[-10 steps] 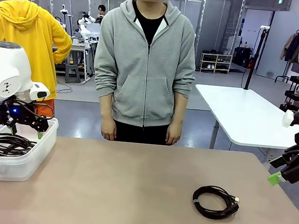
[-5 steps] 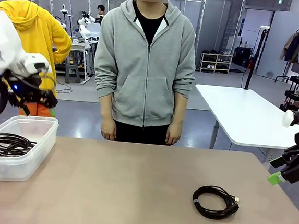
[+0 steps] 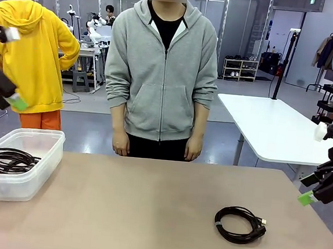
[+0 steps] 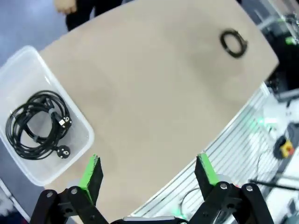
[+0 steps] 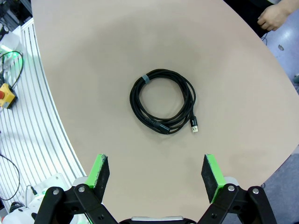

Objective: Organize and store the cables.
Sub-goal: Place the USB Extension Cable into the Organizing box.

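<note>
One coiled black cable [image 3: 239, 224] lies on the tan table, right of centre; it appears small and far off [image 4: 233, 43] in the left wrist view and directly below the right wrist camera [image 5: 163, 107]. More coiled cables [image 3: 9, 160] [image 4: 37, 123], one with a chunky plug, rest inside the clear plastic bin [image 3: 33, 183] [image 4: 25, 56] at the table's left end. My left gripper [image 3: 14, 101] [image 4: 148, 163] hangs open and empty high above the bin. Off the table's right edge, my right gripper [image 3: 308, 189] [image 5: 154, 161] is open and empty, above and to the right of the loose coil.
A person in a grey hoodie [image 3: 162, 72] stands at the far edge, hands [image 3: 120, 148] down at their sides; one hand [image 5: 275, 16] shows in the right wrist view. A white table [image 3: 271, 125] stands behind on the right.
My left arm has risen from just over the bin to high at the far left. The right arm, both coils and the person have not moved.
</note>
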